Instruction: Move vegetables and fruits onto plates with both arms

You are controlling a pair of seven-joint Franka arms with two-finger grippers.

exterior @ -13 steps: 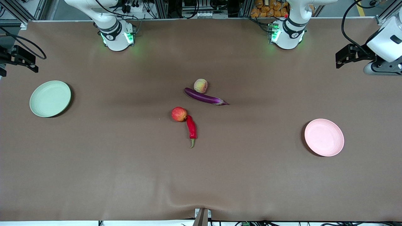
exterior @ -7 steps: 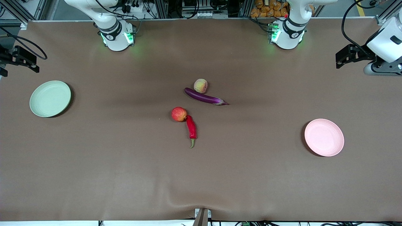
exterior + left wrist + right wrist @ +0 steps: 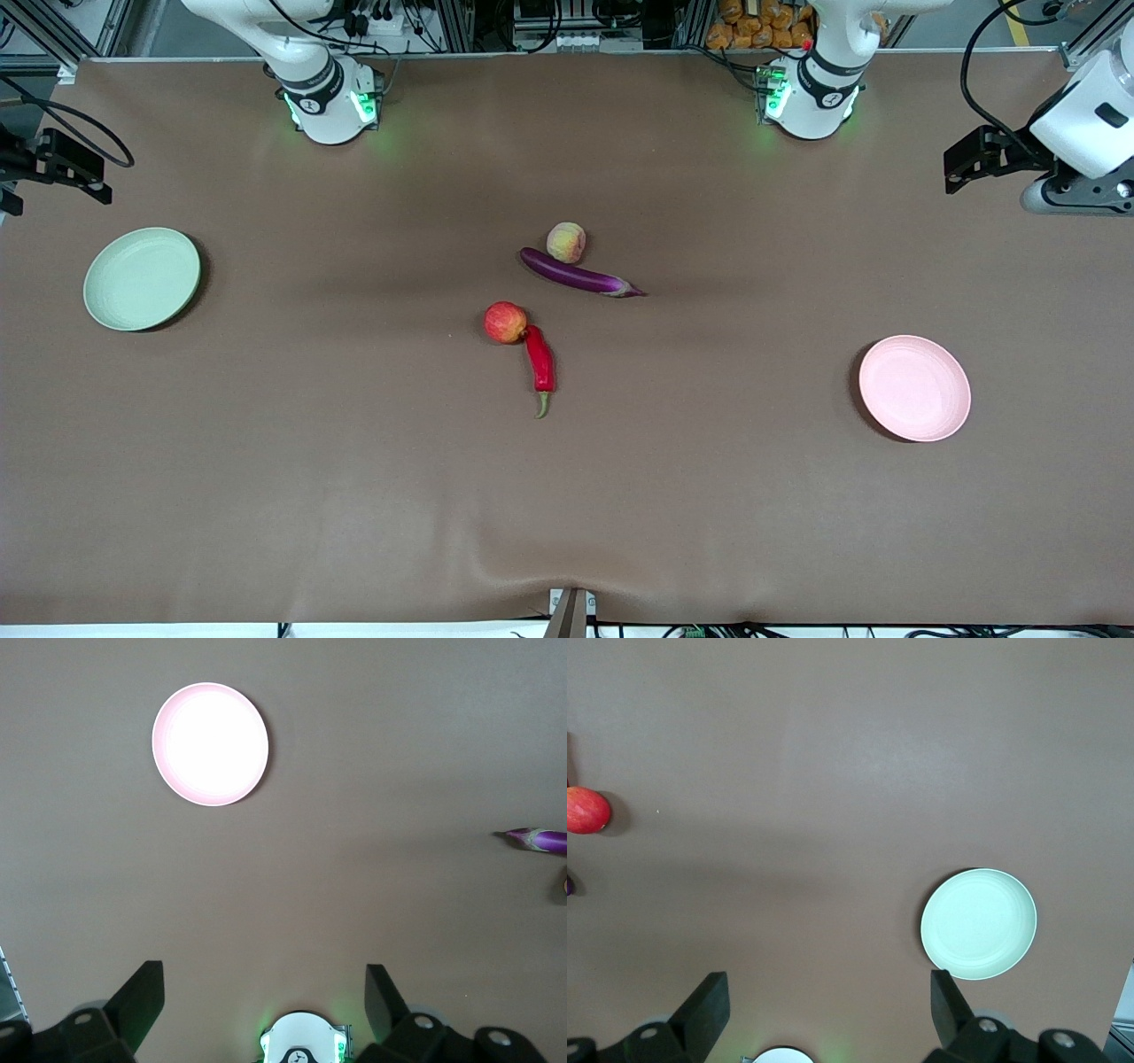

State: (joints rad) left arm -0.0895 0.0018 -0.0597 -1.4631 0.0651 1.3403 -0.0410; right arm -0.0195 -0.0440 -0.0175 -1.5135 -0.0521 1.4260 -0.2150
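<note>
Mid-table: peach (image 3: 565, 242) touching eggplant (image 3: 576, 273) at its 12 o'clock; apple (image 3: 505, 322) against chili pepper (image 3: 539, 358). Probably light, glossy, prone to roll; best taken at mid-body. Both plates, green plate (image 3: 142, 278) and pink plate (image 3: 914, 387), bare. Left gripper (image 3: 264, 992), right gripper (image 3: 828, 992): jaws apart, waiting high over table (image 3: 354, 496).

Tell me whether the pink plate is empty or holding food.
Empty: the pink plate shows a bare surface in both the front and left wrist views.

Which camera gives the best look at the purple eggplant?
The front view: the whole eggplant lies there in full, beside the peach. The left wrist view catches only its stem tip at the picture's edge. The right wrist view shows barely a purple sliver at its edge.
</note>
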